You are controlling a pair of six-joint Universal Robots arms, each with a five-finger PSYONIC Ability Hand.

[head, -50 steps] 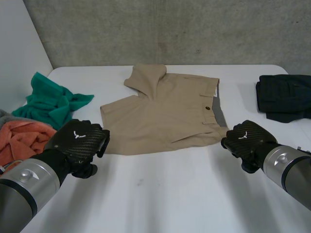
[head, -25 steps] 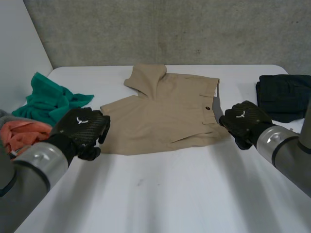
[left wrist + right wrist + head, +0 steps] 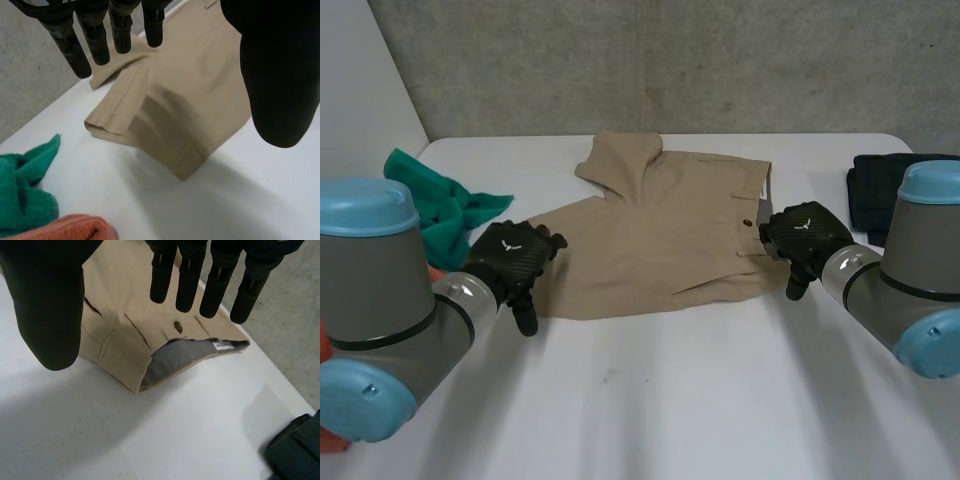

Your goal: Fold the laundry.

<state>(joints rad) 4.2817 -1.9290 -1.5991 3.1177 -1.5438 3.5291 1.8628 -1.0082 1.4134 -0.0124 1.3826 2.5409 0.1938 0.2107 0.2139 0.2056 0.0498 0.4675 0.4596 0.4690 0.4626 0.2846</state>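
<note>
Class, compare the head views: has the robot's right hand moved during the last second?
Yes. The right hand has moved away from the robot and slightly leftward, from beside the near corner of the tan shorts to their waistband.

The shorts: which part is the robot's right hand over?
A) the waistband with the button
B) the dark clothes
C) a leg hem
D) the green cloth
A: in the right wrist view, the right hand has straight, open fingers over the waistband of the shorts, close to the brown button.
</note>
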